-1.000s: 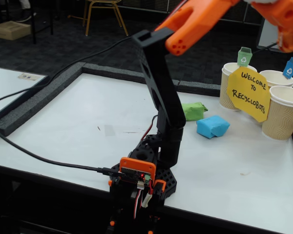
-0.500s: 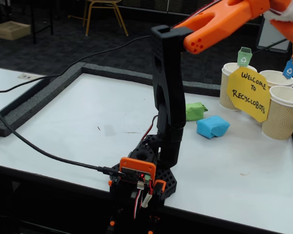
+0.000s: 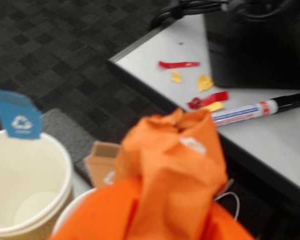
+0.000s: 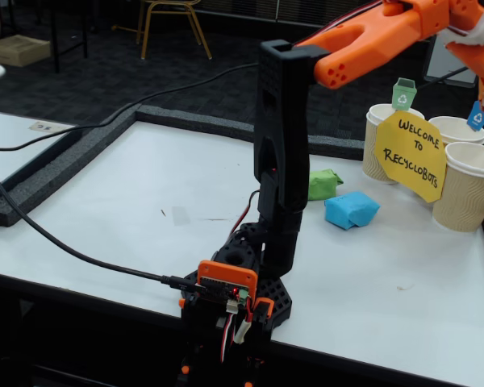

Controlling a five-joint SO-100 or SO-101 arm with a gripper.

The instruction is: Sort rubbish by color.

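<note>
Reaching far over to the cups now, my arm has swung more to the right in the fixed view than it was a moment ago. It started up high over the middle of the table and has stretched out toward the paper cups. That means I am nearly ready to drop my piece of rubbish.

My gripper is squeezed shut around the orange lump. In the wrist view the lump sits right in my fingers and fills the middle of the picture.

Just below and to the left I see the cup with the blue tag. It looks empty inside. Another cup peeks out right under the lump, beside an orange tag, so I think that cup is the one for orange.

The green lump and the blue lump lie on the table, near the cups and well apart from my gripper. They are not sorted yet.
</note>
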